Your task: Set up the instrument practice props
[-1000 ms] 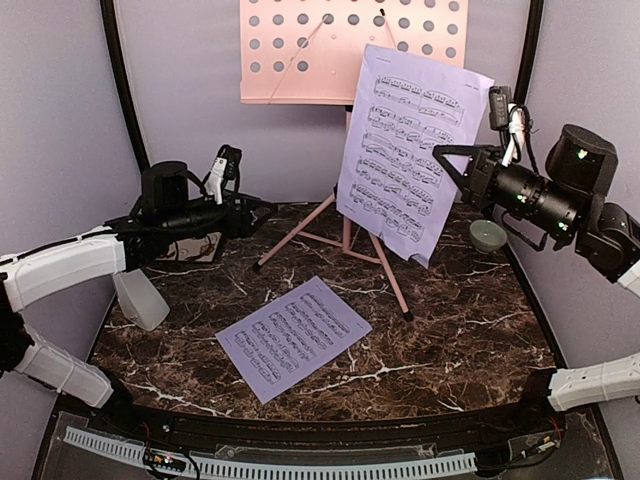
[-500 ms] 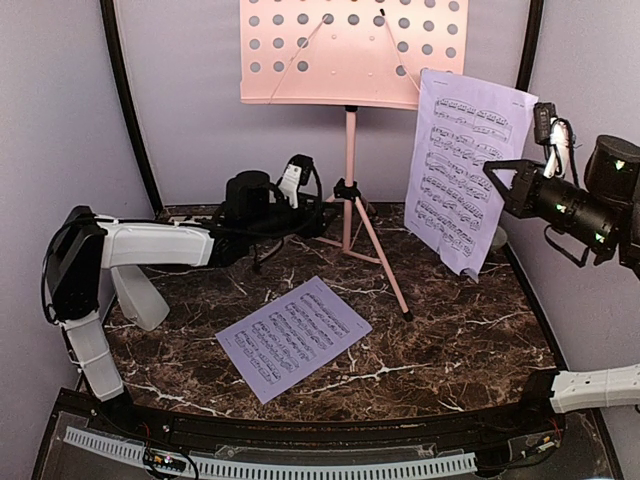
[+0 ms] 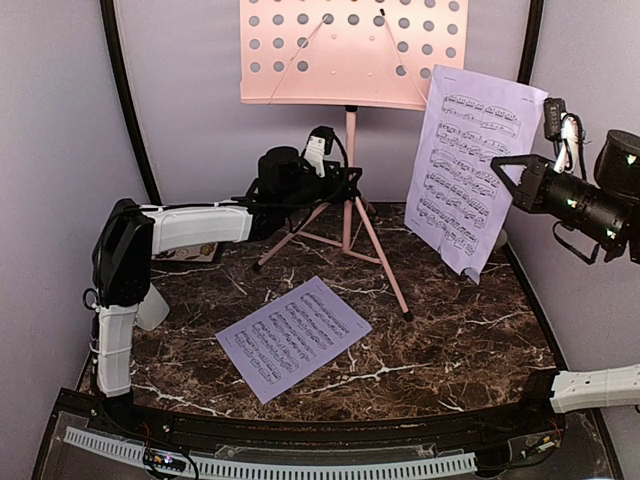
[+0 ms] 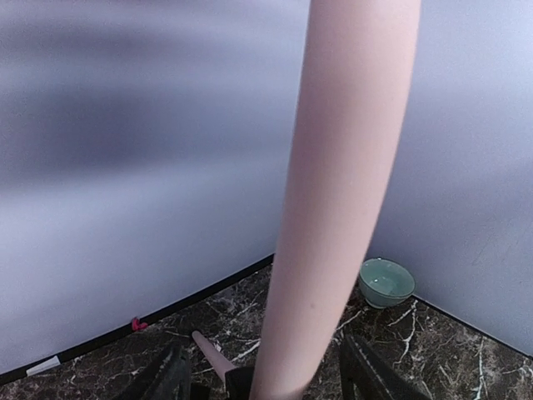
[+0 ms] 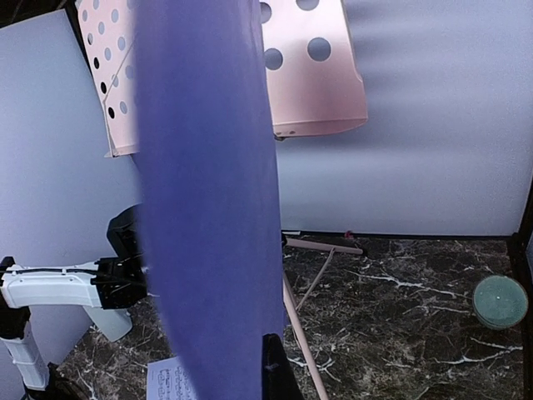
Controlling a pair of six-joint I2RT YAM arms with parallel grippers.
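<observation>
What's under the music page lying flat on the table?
The flat page lies directly on the dark marble tabletop, with no bulge showing. The patch right beneath it is covered.

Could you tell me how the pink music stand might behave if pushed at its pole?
The pink music stand probably tips easily: its wide perforated plate sits high on a thin pole. Its slim tripod legs on the smooth marble-patterned table suggest it could also slide.
</observation>
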